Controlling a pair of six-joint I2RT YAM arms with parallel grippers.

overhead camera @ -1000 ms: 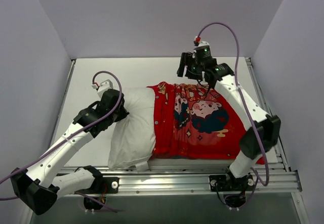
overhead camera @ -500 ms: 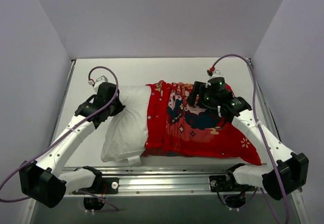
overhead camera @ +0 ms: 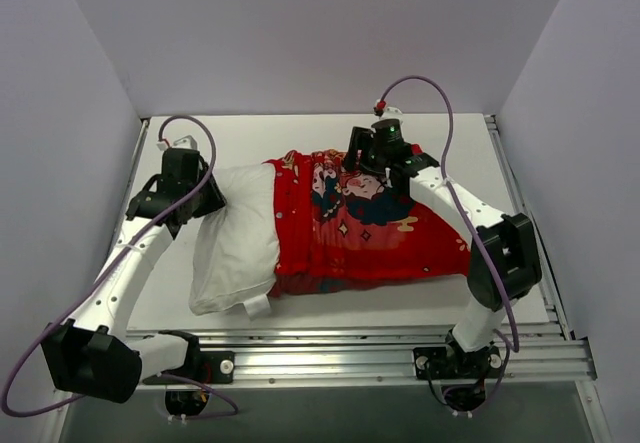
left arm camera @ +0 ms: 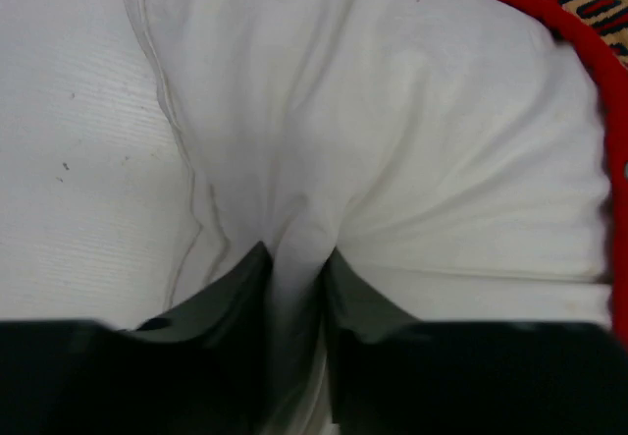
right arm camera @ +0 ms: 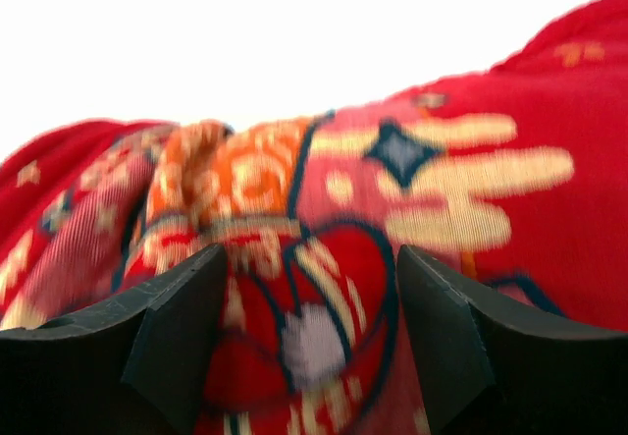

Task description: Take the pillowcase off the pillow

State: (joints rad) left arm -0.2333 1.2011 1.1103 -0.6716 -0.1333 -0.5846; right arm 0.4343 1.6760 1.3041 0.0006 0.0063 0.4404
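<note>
My left pincer (left arm camera: 294, 276) is opening around a fold of the pillow (left arm camera: 412, 160) at its bare far-left corner. A grasp here would anchor the pillow so that the cover can slide off it. My right pincer (right arm camera: 309, 298) is released, with its jaws apart astride a raised ridge of the pillowcase (right arm camera: 471, 190) near the far edge. Closing here should, I judge, gather cloth, but a deep bite risks taking the pillow too. The pillow lies across the counter (overhead camera: 300, 133), its left part bare and its right part inside the pillowcase. The open hem crosses the pillow's middle, and the tag (overhead camera: 257, 306) sits at the near edge. Bare counter right of the pillowcase permits a pull away from the left pincer. The walls (overhead camera: 580, 163) and near rail (overhead camera: 350, 358) limit travel.
</note>
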